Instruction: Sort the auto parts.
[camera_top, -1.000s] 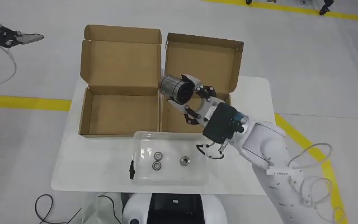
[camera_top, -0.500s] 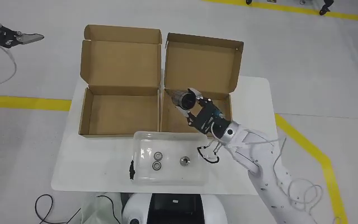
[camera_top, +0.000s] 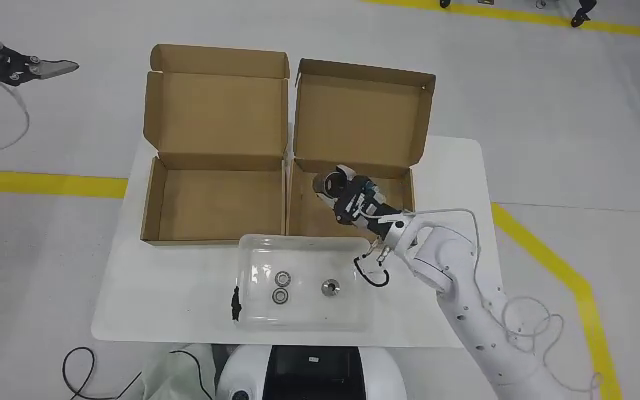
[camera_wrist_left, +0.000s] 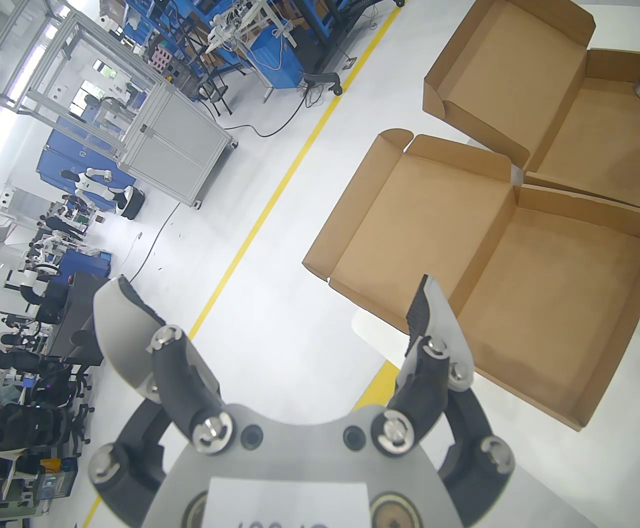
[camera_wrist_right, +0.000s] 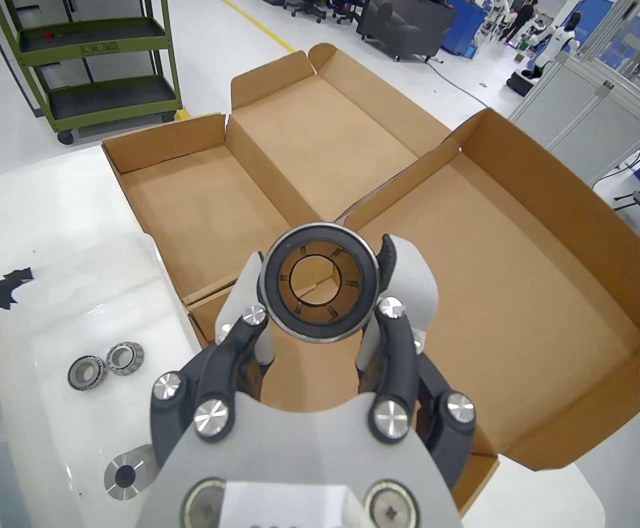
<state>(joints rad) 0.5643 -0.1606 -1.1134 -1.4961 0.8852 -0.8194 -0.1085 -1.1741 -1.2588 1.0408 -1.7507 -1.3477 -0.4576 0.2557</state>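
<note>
My right gripper (camera_wrist_right: 320, 295) is shut on a large metal bearing sleeve (camera_wrist_right: 320, 282), a hollow cylinder with a dark rim. In the top view the sleeve (camera_top: 329, 183) hangs low over the right cardboard box (camera_top: 400, 195), with the right gripper (camera_top: 343, 192) just to its right and in front of it. Two small roller bearings (camera_top: 281, 286) and a short, thick metal cylinder with a hole through it lie in the clear plastic tray (camera_top: 250, 250). The bearings (camera_wrist_right: 105, 364) and the short cylinder also show in the right wrist view. My left gripper (camera_wrist_left: 280, 315) is open, up in the air beyond the left box (camera_wrist_left: 525, 310).
Two open cardboard boxes stand side by side at the back of the white table (camera_top: 450, 240), the left box (camera_top: 210, 205) with nothing in it. A small black scrap (camera_top: 235, 303) lies at the tray's left edge. Lids stand up behind both boxes.
The right gripper has carried the bearing sleeve downward and slightly to the right into the right box, from high above the box's edge to close to its floor.
</note>
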